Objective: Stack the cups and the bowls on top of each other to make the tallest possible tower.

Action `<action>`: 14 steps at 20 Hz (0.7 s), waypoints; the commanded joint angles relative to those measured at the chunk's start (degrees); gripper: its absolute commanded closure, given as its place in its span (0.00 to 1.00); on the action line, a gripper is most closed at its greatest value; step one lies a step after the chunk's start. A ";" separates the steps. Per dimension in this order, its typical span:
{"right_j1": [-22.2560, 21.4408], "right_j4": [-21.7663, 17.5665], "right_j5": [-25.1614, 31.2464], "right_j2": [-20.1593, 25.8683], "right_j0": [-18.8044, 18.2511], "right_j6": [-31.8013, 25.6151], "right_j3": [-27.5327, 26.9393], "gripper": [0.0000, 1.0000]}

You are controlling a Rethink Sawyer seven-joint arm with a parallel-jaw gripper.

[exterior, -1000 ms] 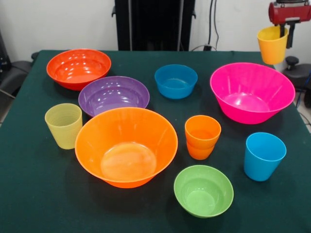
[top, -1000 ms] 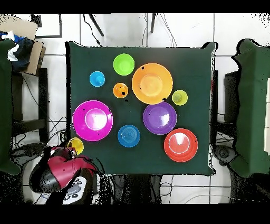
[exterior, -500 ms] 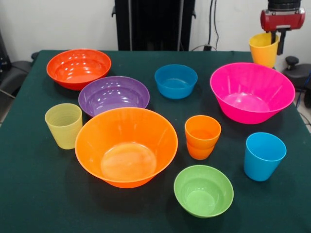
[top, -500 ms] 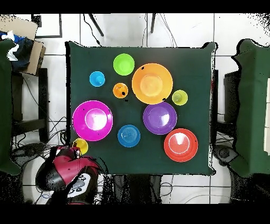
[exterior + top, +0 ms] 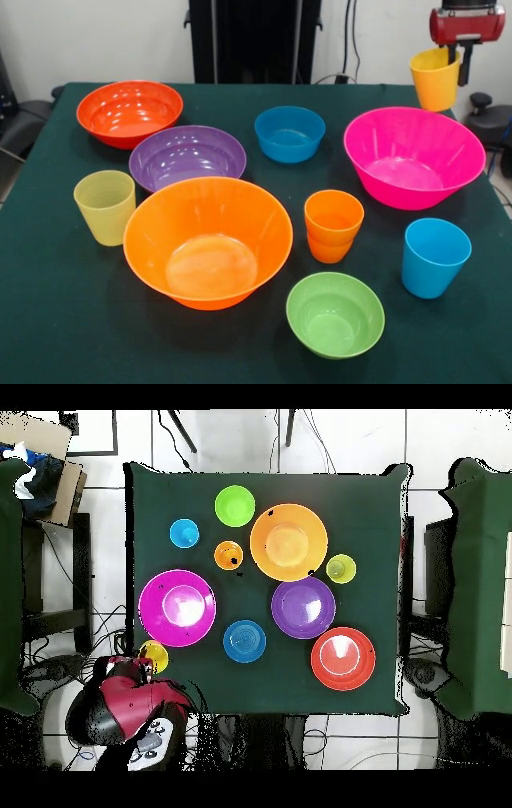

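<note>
No readable text, label, brand, number or sign appears on the cups, the bowls, the green table or the arm in either view.

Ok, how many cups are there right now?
4. The yellow cup hangs in the gripper behind the pink bowl. On the table: the ribbed cup at left, the orange cup mid-table, the blue cup at right.

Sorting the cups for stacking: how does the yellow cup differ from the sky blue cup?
The yellow cup hangs in the gripper above the table's corner; the sky blue cup stands on the table. The yellow cup tilts slightly; the blue one is upright. Both are tapered, handleless, mouth up.
</note>
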 commanded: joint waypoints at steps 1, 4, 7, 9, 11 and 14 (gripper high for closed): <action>-2.92 3.17 10.62 -0.31 3.37 6.86 -2.55 1.00; -2.36 6.08 15.58 -0.49 4.98 7.78 -6.58 1.00; -2.31 7.56 20.02 -2.59 6.93 7.93 -9.84 1.00; -3.31 7.75 21.84 -3.92 8.34 8.26 -10.32 1.00; -4.66 7.63 22.55 -4.64 9.21 8.67 -9.33 1.00; -5.51 7.55 21.54 -6.20 11.45 9.84 -7.19 1.00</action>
